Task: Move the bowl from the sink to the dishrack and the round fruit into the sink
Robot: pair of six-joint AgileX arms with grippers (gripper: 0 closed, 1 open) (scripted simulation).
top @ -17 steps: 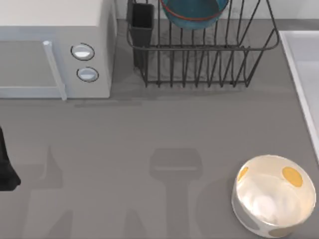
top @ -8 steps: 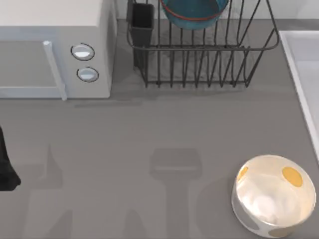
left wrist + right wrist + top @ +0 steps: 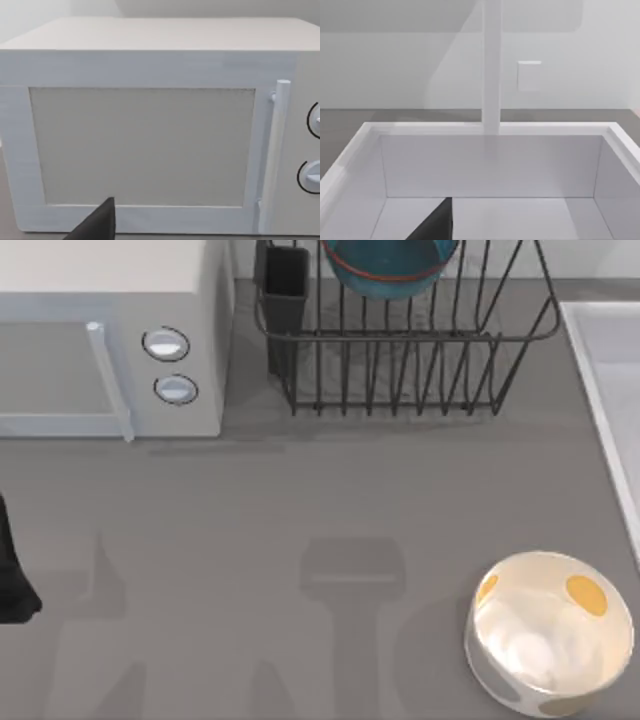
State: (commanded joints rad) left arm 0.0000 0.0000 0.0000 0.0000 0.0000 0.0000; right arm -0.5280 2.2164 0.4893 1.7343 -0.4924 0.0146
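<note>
Grey tabletop (image 3: 300, 510) carries a boxy white microwave oven (image 3: 110, 330) at its far left corner. Along the far edge stands the dark wire dishrack (image 3: 400, 350) with its black cutlery cup (image 3: 285, 285), and the teal-blue bowl with an orange-red band (image 3: 390, 265) sits among the tines. The pale white-grey rectangular sink (image 3: 612, 370) lies at the right edge (its inside looks bare from the right wrist). Near the front right corner rests a glossy white bowl with orange spots (image 3: 550, 632). Left arm (image 3: 12, 575) waits at the left edge; whether either gripper is wide or narrow, I cannot tell.
</note>
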